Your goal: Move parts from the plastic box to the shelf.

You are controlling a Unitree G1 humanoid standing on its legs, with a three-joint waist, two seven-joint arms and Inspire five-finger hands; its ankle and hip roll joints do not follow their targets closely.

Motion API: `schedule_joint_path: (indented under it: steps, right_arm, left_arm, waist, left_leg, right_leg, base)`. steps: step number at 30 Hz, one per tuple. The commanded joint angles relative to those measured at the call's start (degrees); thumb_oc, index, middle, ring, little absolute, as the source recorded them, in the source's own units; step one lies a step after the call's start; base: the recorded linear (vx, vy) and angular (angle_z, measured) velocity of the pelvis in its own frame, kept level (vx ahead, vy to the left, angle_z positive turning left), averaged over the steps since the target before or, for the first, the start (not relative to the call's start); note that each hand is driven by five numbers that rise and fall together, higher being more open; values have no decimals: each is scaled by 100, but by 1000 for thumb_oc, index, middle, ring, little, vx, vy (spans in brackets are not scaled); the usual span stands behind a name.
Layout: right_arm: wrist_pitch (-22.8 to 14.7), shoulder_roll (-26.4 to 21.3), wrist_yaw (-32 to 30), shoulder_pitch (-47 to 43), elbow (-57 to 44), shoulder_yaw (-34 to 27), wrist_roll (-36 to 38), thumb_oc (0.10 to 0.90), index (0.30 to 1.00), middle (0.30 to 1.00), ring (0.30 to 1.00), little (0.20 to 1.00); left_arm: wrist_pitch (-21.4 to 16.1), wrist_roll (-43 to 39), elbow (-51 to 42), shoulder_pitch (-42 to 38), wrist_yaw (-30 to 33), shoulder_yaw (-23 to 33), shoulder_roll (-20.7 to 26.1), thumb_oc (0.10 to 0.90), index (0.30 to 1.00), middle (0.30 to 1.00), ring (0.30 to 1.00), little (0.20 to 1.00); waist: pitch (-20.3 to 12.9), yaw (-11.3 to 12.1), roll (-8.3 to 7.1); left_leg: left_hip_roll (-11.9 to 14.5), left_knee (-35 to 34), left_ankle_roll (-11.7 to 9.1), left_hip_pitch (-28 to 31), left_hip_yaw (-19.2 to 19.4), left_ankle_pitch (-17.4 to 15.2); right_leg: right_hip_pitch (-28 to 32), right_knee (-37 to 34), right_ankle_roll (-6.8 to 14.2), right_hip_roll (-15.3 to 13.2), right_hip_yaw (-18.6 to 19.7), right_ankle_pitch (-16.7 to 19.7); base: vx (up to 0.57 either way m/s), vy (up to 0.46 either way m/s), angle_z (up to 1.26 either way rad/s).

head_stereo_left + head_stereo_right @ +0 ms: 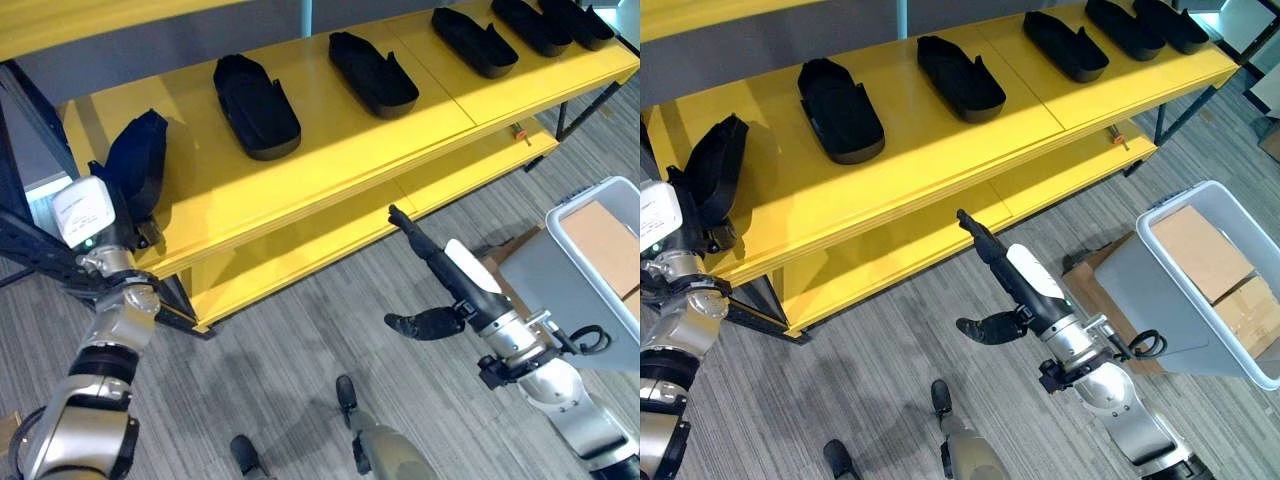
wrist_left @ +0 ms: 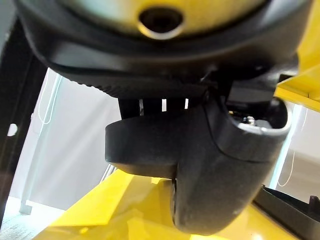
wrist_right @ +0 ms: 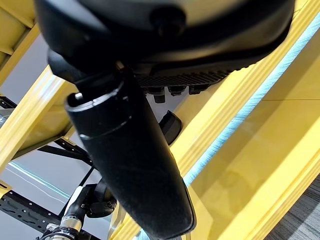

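The yellow three-tier metal shelf (image 1: 340, 160) stands on grey striped carpet floor (image 1: 300, 350). Its middle deck carries a spaced row of black moulded tray-shaped parts (image 1: 372, 73). One further black part (image 1: 140, 160) at the left end is tilted upright. A small orange item (image 1: 519, 131) lies on the lower deck.

Silver-grey arms showing ribbed metal wrists; dark left hand (image 1: 135, 165) w/ white box, right hand (image 1: 440, 270) wearing white cover.

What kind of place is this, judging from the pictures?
Probably a workshop or a small factory's storage area. A long yellow shelf holds a row of black moulded parts, a grey plastic box with cardboard cartons stands beside it, and the floor is grey carpet.
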Motion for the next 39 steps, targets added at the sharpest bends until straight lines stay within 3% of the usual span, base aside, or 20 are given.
schedule_joint_path:
  steps: [1,15,20,29,39]
  right_arm:
    - [-371,-156,-172,-77,-829,-613,205,900,1000,1000,1000,1000]
    - [-372,-17,-103,-113,-582,-835,259,900,1000,1000,1000,1000]
    - [-368,-2,-78,-90,-546,-877,257,900,1000,1000,1000,1000]
    - [-363,40,-96,-43,-484,-924,232,900,1000,1000,1000,1000]
    - [-370,-10,-114,25,-484,-926,215,900,1000,1000,1000,1000]
  left_arm:
    - [-15,492,-64,-316,158,62,251,900,1000,1000,1000,1000]
    - [-543,1785,-1365,336,-604,-269,1027,900,1000,1000,1000,1000]
    - [-664,1910,-1619,531,-738,-231,1147,900,1000,1000,1000,1000]
    - [-743,2037,-1727,594,-809,-247,1216,900,1000,1000,1000,1000]
    - [-722,1924,-1113,-10,-865,-703,1109,900,1000,1000,1000,1000]
  waist:
    - [-231,4,58]
    - [-169,92,150]
    - [-158,110,176]
    - [-190,96,229]
    - [-266,12,260]
  left_leg:
    - [134,-21,-92,398,-205,58]
    - [98,-21,-66,448,-267,26]
    - [93,-21,-61,457,-285,24]
    - [80,-21,-51,482,-300,-22]
    - [69,-21,-48,505,-287,-31]
  right_leg:
    - [630,7,479,-252,-254,-788]
    - [719,9,481,-290,-293,-809]
    - [755,12,481,-308,-317,-822]
    - [788,9,475,-320,-328,-827]
    - [805,2,487,-321,-314,-829]
  base:
    - [0,0,0]
    - [-2,1,0]
    - [0,0,0]
    - [-1,1,1]
    - [0,0,0]
